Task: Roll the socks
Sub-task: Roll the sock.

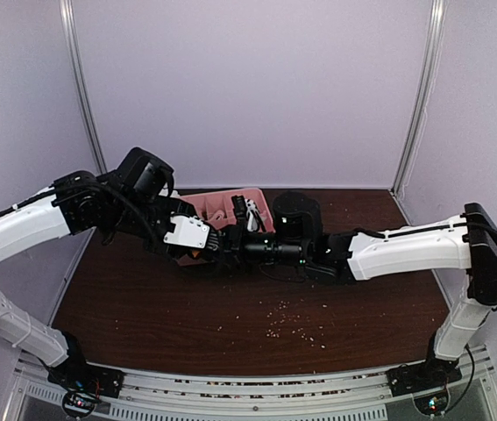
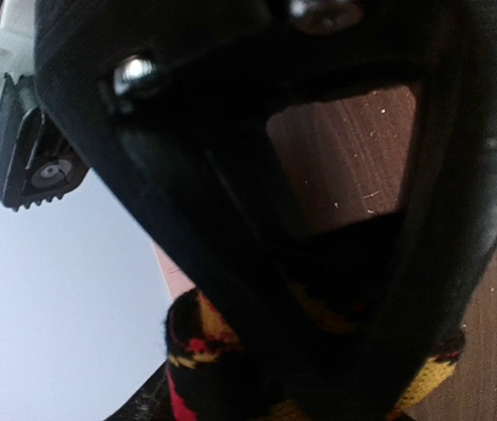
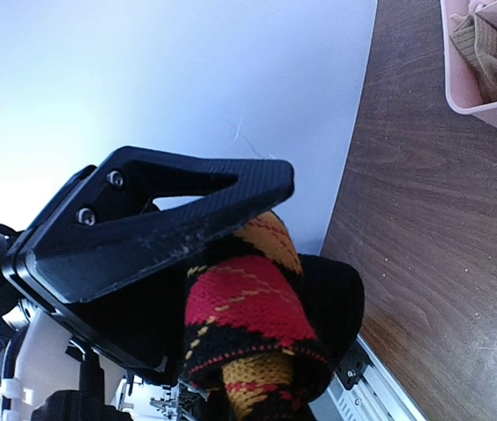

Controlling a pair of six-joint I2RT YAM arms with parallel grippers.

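Note:
A black argyle sock (image 3: 257, 307) with red, orange and yellow diamonds is bunched into a thick roll, with a black cuff bulging on its right side. My right gripper (image 3: 248, 289) is shut on it, and its black finger (image 3: 160, 228) presses across the top of the roll. In the left wrist view the same sock (image 2: 197, 346) shows below and behind a large black finger (image 2: 230, 193), with my left gripper's jaws (image 2: 266, 351) still open. From above, both grippers (image 1: 202, 247) (image 1: 233, 248) meet over the table (image 1: 143, 307) in front of the tray, and they hide the sock.
A pink compartment tray (image 1: 217, 203) stands just behind the grippers, with a tan sock (image 3: 485, 48) in one compartment. Crumbs (image 1: 292, 320) are scattered on the dark wood in front of them. A metal rail (image 1: 248, 386) runs along the near edge. White walls enclose the table.

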